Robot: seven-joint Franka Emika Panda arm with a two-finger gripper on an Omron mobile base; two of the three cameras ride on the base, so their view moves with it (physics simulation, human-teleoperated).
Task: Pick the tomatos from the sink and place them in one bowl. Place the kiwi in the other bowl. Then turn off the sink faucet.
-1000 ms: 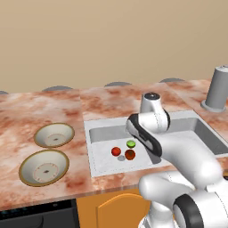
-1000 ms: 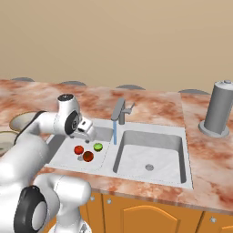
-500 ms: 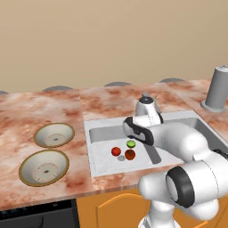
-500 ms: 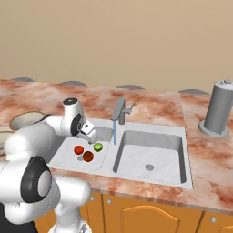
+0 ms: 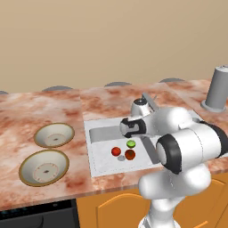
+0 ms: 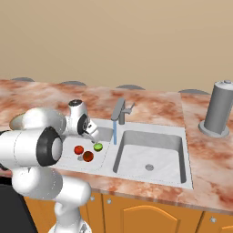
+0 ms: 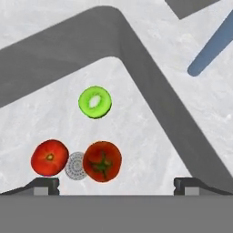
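Nothing is done yet: both round red tomatoes point(image 7: 49, 157) point(image 7: 102, 161) and the green kiwi half point(image 7: 95, 102), at their 12 o'clock, lie in the sink basin point(image 5: 103, 156), apparently under the open gripper point(image 7: 116, 183), bowls point(image 5: 54, 135) point(image 5: 43, 167) bare, blue water stream point(image 6: 115, 134) running.

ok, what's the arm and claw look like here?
Glossy white rounded arm links with dark bands at the joints, no cables or markings visible. The claw shows as two small dark, blocky finger tips in the hand view.
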